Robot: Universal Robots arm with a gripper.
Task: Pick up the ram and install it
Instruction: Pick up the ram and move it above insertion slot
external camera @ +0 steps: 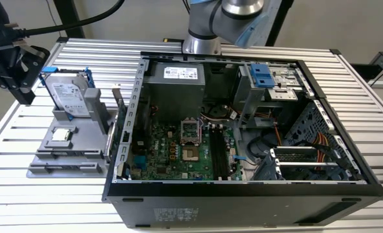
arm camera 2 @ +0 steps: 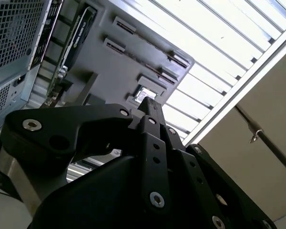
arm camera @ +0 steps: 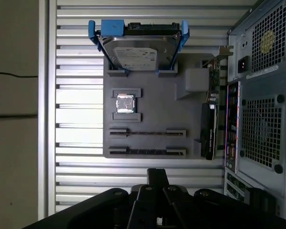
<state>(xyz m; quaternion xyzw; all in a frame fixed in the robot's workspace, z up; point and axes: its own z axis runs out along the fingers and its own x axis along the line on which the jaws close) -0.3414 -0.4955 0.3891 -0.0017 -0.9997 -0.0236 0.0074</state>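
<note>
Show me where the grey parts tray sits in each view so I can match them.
Exterior view: the grey parts tray lies on the slatted table at the exterior view's left, beside the computer case.
First wrist view: the tray lies flat ahead of the gripper, the case alongside.
Second wrist view: the tray shows past the gripper, at a slant.
Shared landmark: the computer case beside the tray.

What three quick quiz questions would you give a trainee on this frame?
1. Where is the ram now?
2. What stands in the blue frame on the gray tray? A hard drive, B fan, C processor.
3. True or false: the claw holds nothing.
Key: 1 in the tray's slots, outside the case; 2 A; 3 true.
</note>
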